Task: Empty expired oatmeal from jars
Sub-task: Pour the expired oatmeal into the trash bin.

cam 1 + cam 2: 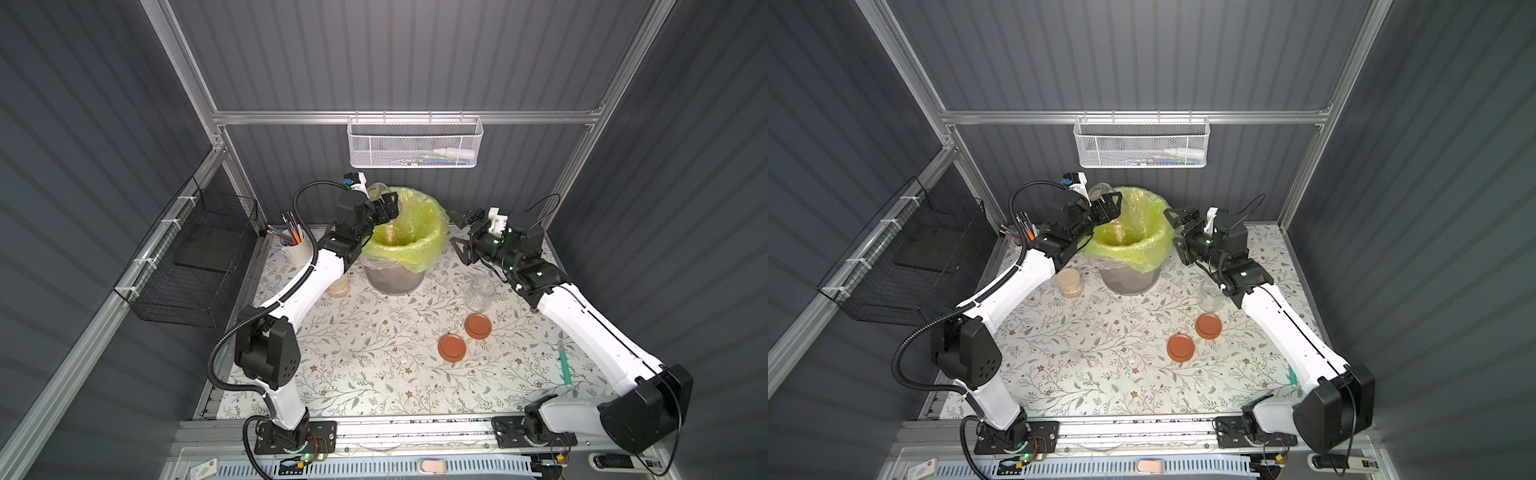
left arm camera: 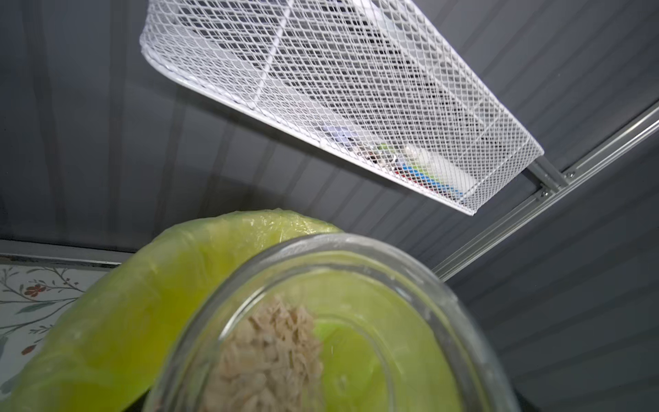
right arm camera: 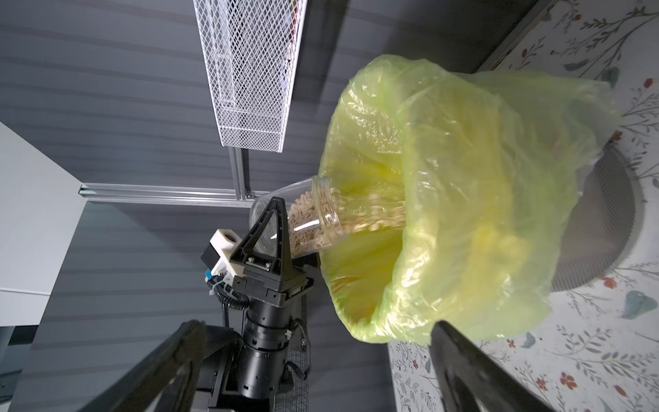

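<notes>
In both top views we see the tilted clear glass jar (image 1: 375,190) (image 1: 1099,190) over the 10 o'clock rim of the round grey bin (image 1: 395,284), which is lined with a yellow-green plastic bag (image 1: 428,241). The jar's long axis slants, base up and mouth down toward 5 o'clock, and pale beige oatmeal flakes (image 1: 390,232) pour into the bag. The left jaws are clamped across its body. The right jaws stand wide apart and empty at the bin's 3 o'clock, just beside the bag. On the floral desk (image 1: 374,353), a full clear glass jar (image 1: 1070,282) stands upright at the bin's 8 o'clock. An empty clear glass jar (image 1: 481,293) stands lidless at 4 o'clock, near two round terracotta lids (image 1: 478,325) (image 1: 452,347).

From the left wrist we look through the tilted jar (image 2: 356,249): oatmeal (image 2: 271,356) lies inside, with the bag (image 2: 124,314) behind.

From the right wrist, the jar's mouth (image 3: 328,214) points into the bag (image 3: 481,214), and oatmeal (image 3: 303,221) fills the neck.
</notes>
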Robot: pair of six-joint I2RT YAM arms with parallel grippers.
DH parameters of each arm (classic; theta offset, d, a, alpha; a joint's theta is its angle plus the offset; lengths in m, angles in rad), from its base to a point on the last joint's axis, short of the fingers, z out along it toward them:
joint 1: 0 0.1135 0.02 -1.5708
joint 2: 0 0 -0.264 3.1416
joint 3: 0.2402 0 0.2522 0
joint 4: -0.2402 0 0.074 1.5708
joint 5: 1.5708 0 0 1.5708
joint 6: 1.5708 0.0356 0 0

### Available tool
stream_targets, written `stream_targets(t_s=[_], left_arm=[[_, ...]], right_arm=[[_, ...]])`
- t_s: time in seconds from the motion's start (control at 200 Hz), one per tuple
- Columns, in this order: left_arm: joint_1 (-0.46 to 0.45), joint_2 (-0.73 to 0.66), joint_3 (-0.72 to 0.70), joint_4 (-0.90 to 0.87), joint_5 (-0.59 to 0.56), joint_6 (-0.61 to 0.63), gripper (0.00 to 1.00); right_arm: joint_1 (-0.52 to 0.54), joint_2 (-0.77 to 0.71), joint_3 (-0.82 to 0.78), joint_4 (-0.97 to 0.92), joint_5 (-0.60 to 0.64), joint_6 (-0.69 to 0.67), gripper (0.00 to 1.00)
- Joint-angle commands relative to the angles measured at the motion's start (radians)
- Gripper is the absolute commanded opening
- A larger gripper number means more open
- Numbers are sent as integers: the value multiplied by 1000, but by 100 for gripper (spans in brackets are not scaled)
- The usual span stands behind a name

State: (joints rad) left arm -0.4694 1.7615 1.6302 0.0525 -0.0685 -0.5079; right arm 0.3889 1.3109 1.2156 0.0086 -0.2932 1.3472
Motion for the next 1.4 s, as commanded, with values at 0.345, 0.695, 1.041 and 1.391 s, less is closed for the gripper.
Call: stream_targets(t_s=[0.345,0.695,1.041,1.391], left_arm=[[0,42,166,-122,99,270,26],[-11,87,299,-327,152,493,26],[-58,76,234,-250,42,516,33],[-100,119,370,-404,-50,671,33]], right_arm=[[-73,-134,-116,-79,-82,-81,99],[-88,-121,-96,-144,-191,-208,99],[-97,-120,-111,-135,-228,-248,99],[-97,-64,-93,-76,-255,-228,99]])
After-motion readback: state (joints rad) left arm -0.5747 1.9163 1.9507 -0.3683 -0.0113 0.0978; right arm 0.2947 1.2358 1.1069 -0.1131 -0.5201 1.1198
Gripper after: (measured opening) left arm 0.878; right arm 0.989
